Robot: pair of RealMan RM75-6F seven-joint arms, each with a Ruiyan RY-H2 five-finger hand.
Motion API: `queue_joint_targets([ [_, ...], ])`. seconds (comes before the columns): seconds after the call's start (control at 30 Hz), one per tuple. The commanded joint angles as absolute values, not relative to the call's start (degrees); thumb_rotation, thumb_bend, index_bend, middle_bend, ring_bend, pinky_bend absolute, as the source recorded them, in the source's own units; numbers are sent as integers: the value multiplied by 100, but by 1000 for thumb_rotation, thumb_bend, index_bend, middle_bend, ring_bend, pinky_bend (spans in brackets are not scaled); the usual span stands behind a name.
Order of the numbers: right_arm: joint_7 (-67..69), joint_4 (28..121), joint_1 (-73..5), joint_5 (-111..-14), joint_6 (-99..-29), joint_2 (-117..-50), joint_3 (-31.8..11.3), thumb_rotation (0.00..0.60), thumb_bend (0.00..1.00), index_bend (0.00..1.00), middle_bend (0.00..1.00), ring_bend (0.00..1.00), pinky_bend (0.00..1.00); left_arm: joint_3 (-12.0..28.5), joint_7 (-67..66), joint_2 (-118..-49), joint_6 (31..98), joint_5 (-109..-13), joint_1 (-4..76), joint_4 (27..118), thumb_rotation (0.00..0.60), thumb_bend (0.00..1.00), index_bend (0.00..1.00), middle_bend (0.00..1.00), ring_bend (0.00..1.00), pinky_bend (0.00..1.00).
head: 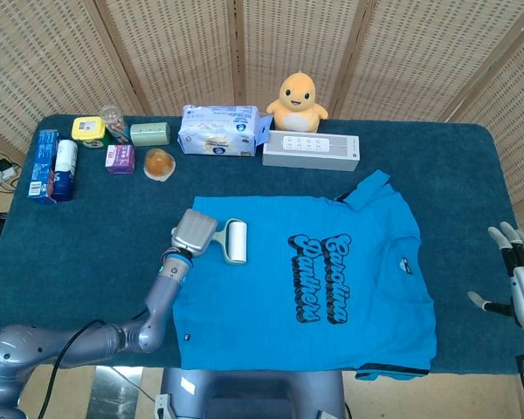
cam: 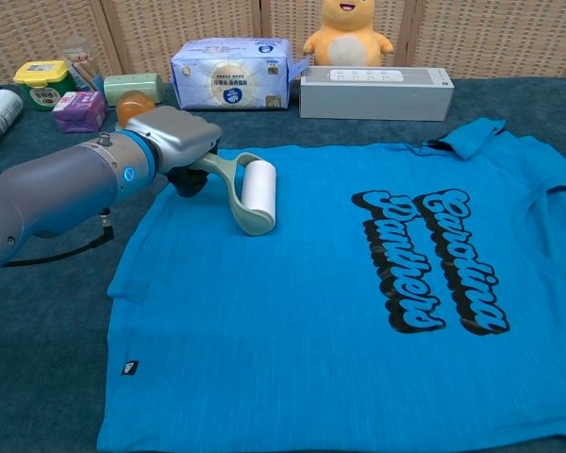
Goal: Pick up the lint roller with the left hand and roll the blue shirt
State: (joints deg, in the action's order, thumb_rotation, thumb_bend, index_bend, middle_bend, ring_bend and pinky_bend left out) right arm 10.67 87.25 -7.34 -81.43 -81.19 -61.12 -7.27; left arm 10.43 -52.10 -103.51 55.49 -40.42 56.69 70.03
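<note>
On the left, the left hand (cam: 174, 142) is gripping the handle of the lint roller (cam: 250, 193), whose white drum is lying on the upper left part of the blue shirt (cam: 340, 311), spread flat on the worktop (head: 87, 236). The sticky drum could be catching the thin cloth and dragging it into folds if the hand is pressing too hard, or skimming uselessly if it tilts off the fabric. Far right, the right hand (head: 517, 284) is hanging with fingers spread, holding nothing, well apart from the shirt.

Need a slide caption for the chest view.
Left hand holds the lint roller on the blue shirt, near its upper-left corner.
</note>
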Motion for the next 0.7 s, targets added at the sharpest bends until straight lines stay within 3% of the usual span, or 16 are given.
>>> queue_joint_targets([
  [0.03, 1074, 8723, -732, -8144, -8122, -6110, -728, 600, 0, 60, 0, 0, 0, 1078, -5307, -10405, 5562, -4008, 5744, 6990, 600, 715, 861, 1000, 799, 985],
  [0.7, 1128, 8706, -727, -8160, -8131, -6095, -732, 600, 0, 60, 0, 0, 0, 1255, -6048, -10780, 5767, -3579, 6196, 6855, 600, 706, 861, 1000, 798, 985],
])
